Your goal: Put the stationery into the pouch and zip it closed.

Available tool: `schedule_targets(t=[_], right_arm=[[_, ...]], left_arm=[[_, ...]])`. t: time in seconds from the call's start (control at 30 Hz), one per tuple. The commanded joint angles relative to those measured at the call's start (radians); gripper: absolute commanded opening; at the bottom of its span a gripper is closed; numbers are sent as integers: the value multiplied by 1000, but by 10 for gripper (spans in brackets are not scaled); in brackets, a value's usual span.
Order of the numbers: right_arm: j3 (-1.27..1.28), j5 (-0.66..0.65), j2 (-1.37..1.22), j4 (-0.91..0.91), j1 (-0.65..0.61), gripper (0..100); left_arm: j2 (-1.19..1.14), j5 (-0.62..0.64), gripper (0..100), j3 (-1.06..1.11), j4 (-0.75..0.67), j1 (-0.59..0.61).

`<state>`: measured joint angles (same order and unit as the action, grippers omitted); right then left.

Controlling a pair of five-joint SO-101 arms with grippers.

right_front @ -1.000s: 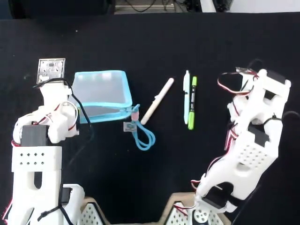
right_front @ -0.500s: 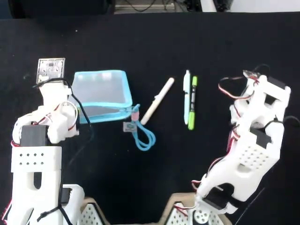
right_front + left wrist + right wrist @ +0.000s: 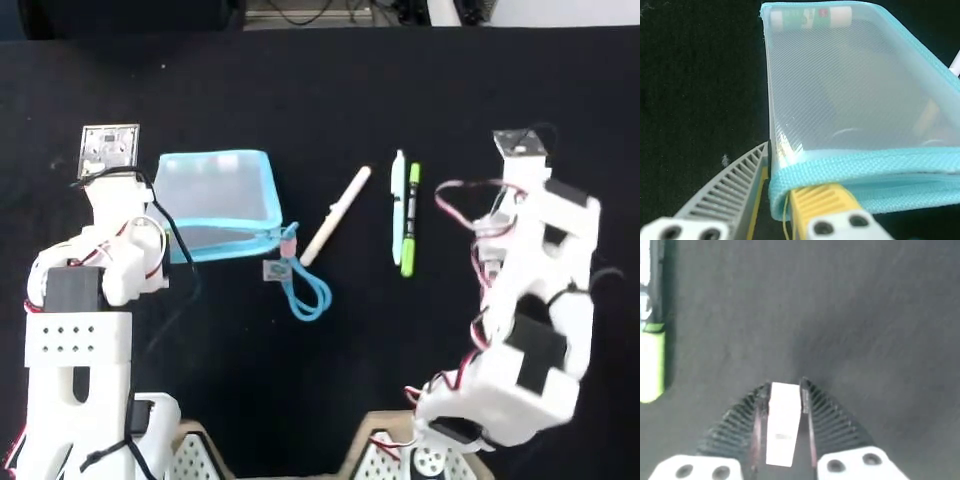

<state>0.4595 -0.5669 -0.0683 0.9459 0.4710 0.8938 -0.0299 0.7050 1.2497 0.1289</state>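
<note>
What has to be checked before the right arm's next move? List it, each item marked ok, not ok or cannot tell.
1. Left gripper clamps the translucent teal-edged pouch by its hem corner: ok.
2. Mouth wide enough for loading: cannot tell.
3. Right gripper shut on a small white block: ok.
4. Cream pen, pale blue pen, green-capped black marker packed: not ok, all lie on the black table.
5. Zip closed: not ok, hem layers look parted.

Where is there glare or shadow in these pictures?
Left wrist view: a bright glint on the pouch near its corner. High view: even light on the table, no hard shadows. Right wrist view: a soft shadow ahead of the right gripper's white block.
</note>
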Motion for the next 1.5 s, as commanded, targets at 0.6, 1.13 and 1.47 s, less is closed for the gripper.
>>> schedule_targets(t=[0.6,1.13,1.47], right_arm=[[159,163,97,-164,-17,116],[-124,183,-179,71,-14,114],[-254,49,-288,133,-11,6]], left_arm=[[9,2,30,-19,-3,5],[9,2,30,-19,-3,5],[9,2,30,-19,-6,5]])
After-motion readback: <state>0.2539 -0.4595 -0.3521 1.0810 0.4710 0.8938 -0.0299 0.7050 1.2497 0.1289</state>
